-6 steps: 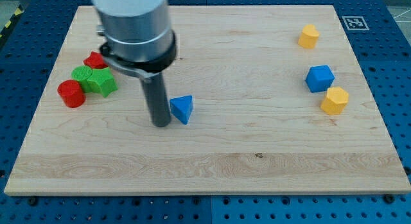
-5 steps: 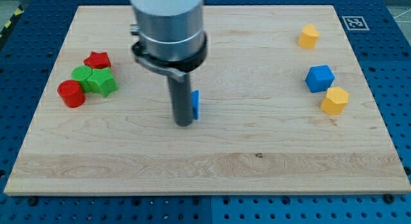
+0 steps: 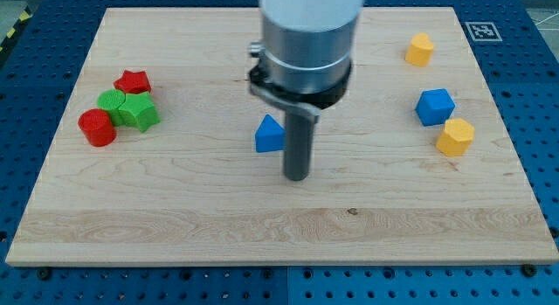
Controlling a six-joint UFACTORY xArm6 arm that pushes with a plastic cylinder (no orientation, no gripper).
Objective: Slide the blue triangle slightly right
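Change: my tip (image 3: 297,176) crossed from the blue triangle's (image 3: 269,135) left to its lower right; triangle shifted right.
Triangle: mid-frame on the surface (image 3: 175,218), just left of the rod.
Gripper: none fitted, a bare rod.
Handling: looks light, rigid, likely to pivot; push its flat left face.

surface: a pale wooden board (image 3: 175,218) is lying flat, filling most of the view | surround: a blue perforated table (image 3: 537,95) is showing around its edges | marker: a black-and-white tag (image 3: 481,31) is sitting at the board's top-right corner
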